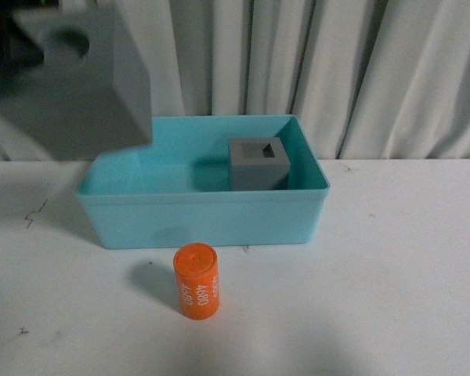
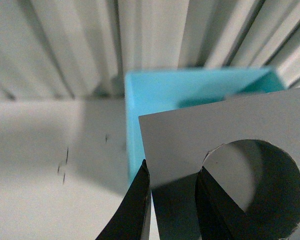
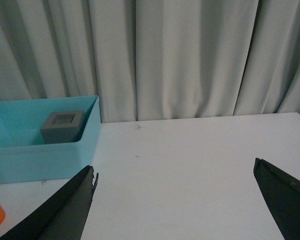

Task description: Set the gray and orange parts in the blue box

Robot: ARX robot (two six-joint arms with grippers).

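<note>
1. Gray matte cube with round recess [image 1: 70,78], rigid and probably light, hangs over the left end of the turquoise-blue plastic box [image 1: 204,223]. The left pincer [image 2: 173,170] is clamped across its wall, one finger inside the recess.
2. Inside the box sits the gray cube with square recess [image 1: 258,164]; the orange numbered cylinder [image 1: 197,280] rests on the tabletop [image 1: 392,274] just in front.
3. Right pincer [image 3: 174,167] is spread apart, holding nothing.

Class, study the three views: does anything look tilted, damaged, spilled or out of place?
The gray cube with the round recess hangs tilted in the air, the left gripper pinching just one wall, one jaw inside the recess. The table has a few small dark scuffs. Nothing looks spilled or broken.
</note>
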